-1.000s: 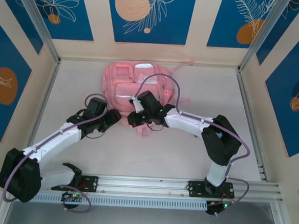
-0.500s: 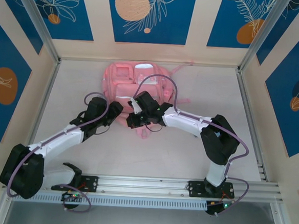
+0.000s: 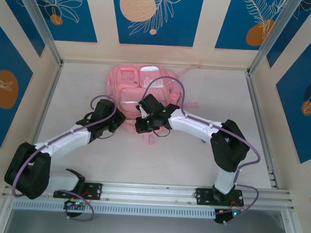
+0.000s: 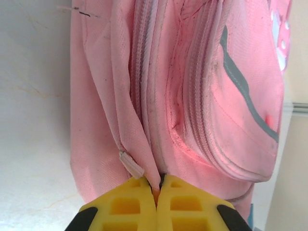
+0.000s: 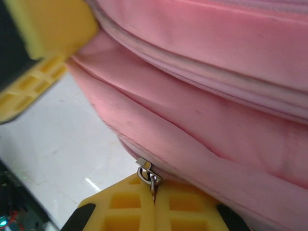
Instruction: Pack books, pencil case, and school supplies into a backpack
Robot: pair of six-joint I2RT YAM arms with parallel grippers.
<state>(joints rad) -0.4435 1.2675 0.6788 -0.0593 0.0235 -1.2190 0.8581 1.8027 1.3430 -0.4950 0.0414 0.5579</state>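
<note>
The pink backpack (image 3: 132, 81) lies flat at the back middle of the table. My left gripper (image 3: 121, 120) is at its near left edge; in the left wrist view its yellow fingers (image 4: 126, 204) are shut on a thin fold of pink fabric (image 4: 155, 179) beside a pale zip stripe (image 4: 144, 72). My right gripper (image 3: 143, 127) is at the near edge too, shut on the metal zip pull (image 5: 147, 172) under the backpack's seam (image 5: 216, 110). A left finger (image 5: 43, 43) shows at that view's upper left. Books, pencil case and school supplies are out of view.
The white table (image 3: 195, 162) is walled by beige and blue panels with metal posts (image 3: 39, 25). A rail (image 3: 155, 191) runs along the near edge by the arm bases. Pink straps (image 3: 186, 72) trail off the backpack's far right.
My left gripper has moved a little toward the back at the backpack's near left edge and shut on a fold of its fabric. The right gripper has stayed shut on the zip pull, shifting slightly.
</note>
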